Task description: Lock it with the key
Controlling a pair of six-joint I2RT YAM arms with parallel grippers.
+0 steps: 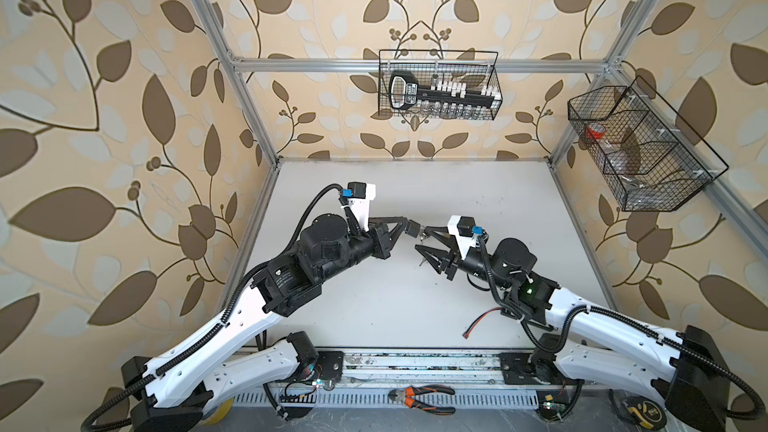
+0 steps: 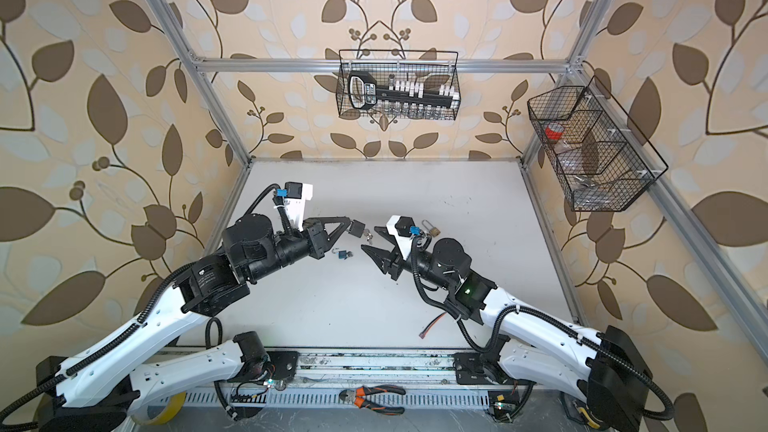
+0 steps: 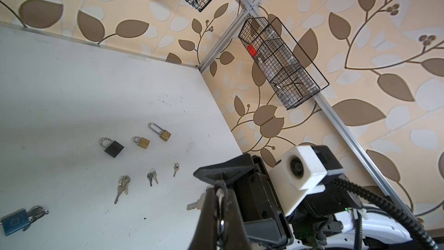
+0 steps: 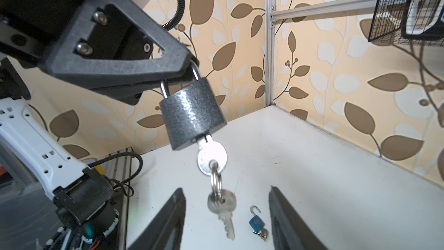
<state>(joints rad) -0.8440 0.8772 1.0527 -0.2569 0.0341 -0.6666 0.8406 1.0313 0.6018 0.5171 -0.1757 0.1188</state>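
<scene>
My left gripper (image 4: pixel 189 68) is shut on the shackle of a dark grey padlock (image 4: pixel 192 116), which hangs in the air above the white table (image 4: pixel 312 164). A silver key (image 4: pixel 211 157) sits in its keyhole, and a ring with a second key (image 4: pixel 223 210) dangles below. My right gripper (image 4: pixel 225 188) is open just under the lock. The dangling key hangs between its fingers (image 4: pixel 173 212) without touching them. In both top views the padlock (image 1: pixel 413 227) (image 2: pixel 357 228) sits between the left gripper (image 1: pixel 405 222) (image 2: pixel 348 221) and the right gripper (image 1: pixel 420 238) (image 2: pixel 369 238). The left wrist view shows the left gripper (image 3: pixel 219 188) pinching the shackle.
A blue padlock (image 2: pixel 343 254) with open shackle lies on the table under the grippers. A black padlock (image 3: pixel 113 147), two brass padlocks (image 3: pixel 143 141) (image 3: pixel 163 133) and three key bunches (image 3: pixel 122 186) lie further right. Wire baskets (image 1: pixel 440 85) (image 1: pixel 636 147) hang on the frame. A red-black cable (image 1: pixel 482 322) lies near the front.
</scene>
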